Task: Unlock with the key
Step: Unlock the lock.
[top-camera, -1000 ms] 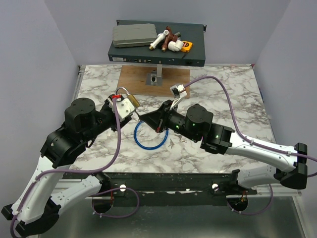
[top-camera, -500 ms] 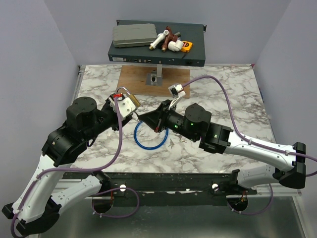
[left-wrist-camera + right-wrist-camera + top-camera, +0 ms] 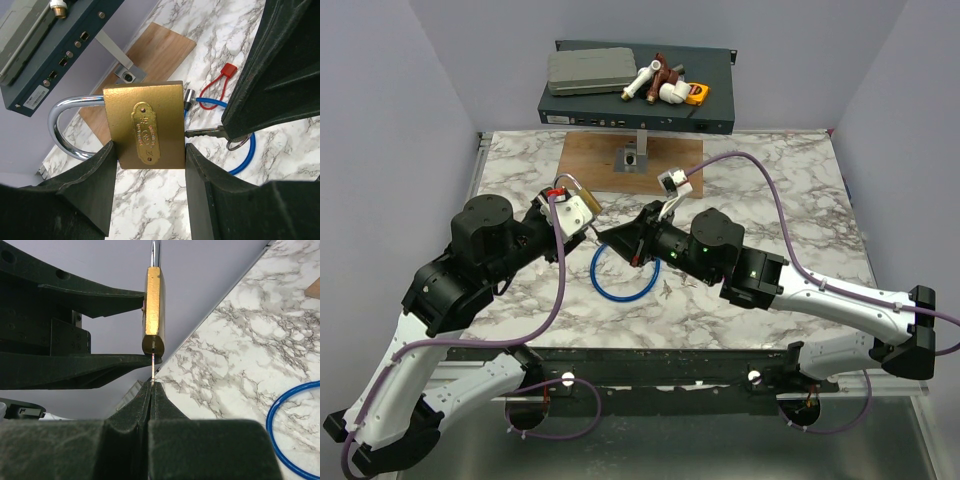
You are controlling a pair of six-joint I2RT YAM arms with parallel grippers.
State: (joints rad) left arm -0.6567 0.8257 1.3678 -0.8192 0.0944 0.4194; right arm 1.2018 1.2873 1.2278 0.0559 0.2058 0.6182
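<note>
Brass padlock [image 3: 145, 127] is clamped by its body in the left end effector [image 3: 150, 148], and the right end effector [image 3: 151, 385], pinched shut on the small silver key [image 3: 204, 133], has the blade tip at the keyhole, so pushing it home, turning it and freeing the shackle [image 3: 59, 125] appear left to do.

Tiny silver key [image 3: 205, 133], blade level, tip against the brass padlock [image 3: 145, 127].

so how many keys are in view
1: the key, pinched in the right claw, blade at the base of the brass padlock; others may be hidden
</note>
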